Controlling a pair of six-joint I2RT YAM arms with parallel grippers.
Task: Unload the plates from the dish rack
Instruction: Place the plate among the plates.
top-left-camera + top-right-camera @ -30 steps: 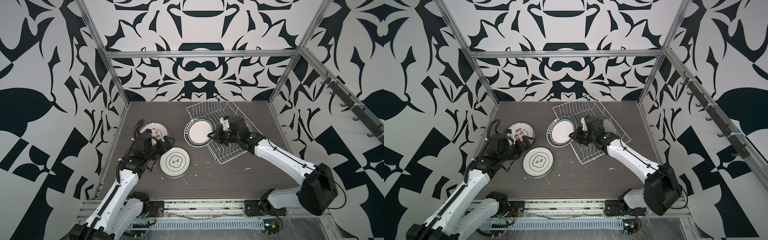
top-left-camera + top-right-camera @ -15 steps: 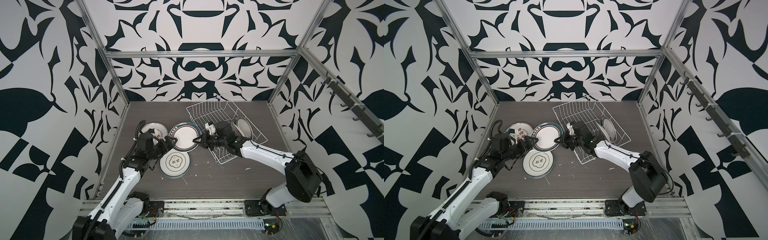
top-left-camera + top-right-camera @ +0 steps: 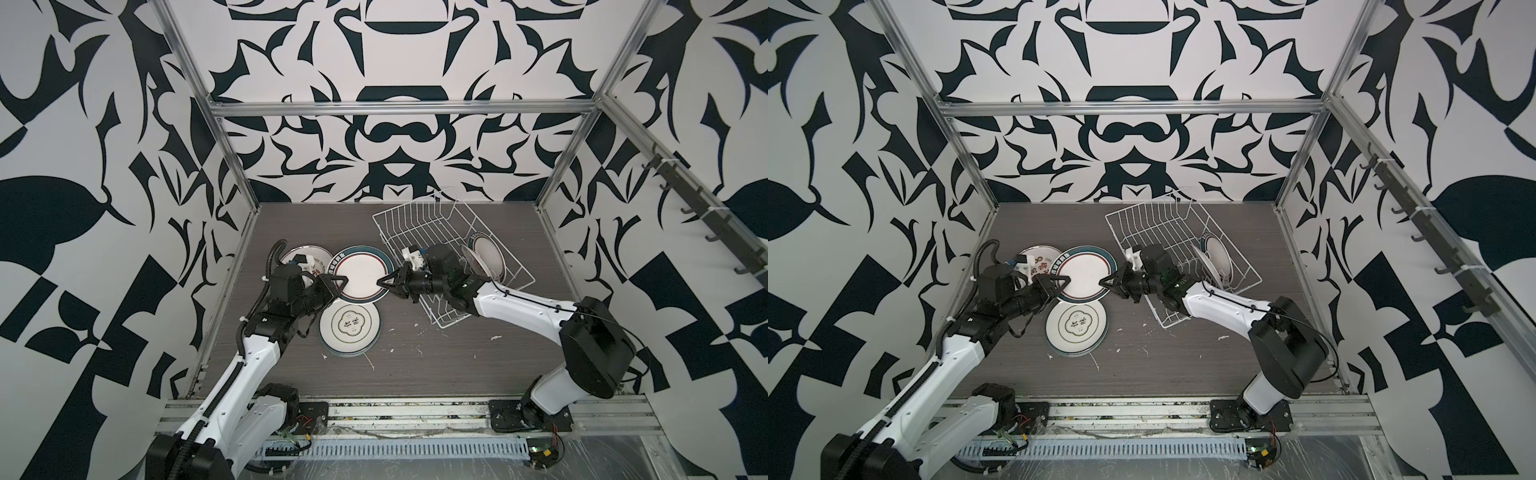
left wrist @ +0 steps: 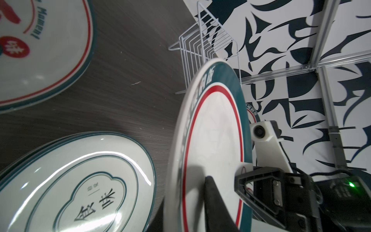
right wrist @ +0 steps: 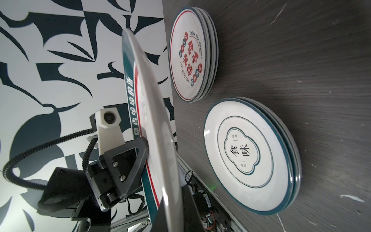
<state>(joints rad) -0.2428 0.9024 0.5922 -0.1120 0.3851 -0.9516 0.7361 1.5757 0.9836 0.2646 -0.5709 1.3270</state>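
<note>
1. Green-rimmed plate (image 3: 360,274): white, with a red inner ring and lettering on its dark green band. It is held off the table (image 3: 436,365) between the two arms, face tilted up towards the top views, just left of the dish rack (image 3: 417,226).
2. Left gripper (image 3: 340,286): clamped on the plate's left rim (the right wrist view shows one finger (image 5: 138,152) pressed flat against the face).
3. Right gripper (image 3: 383,282): clenched on the opposite rim of the same plate, its arm reaching across the near corner of the rack.
4. Dish rack: white wire, set askew on the table's far right part. Most slots are bare.
5. Two plates (image 3: 487,257): in the rack's right end, leaning in the slots, one with a green rim.
6. Quatrefoil stack (image 3: 350,328): flat on the table, just in front of the held plate (several plates deep in the right wrist view).
7. Red-character stack (image 3: 316,253): flat on the table, left of the held plate and partly under the left wrist.
</note>
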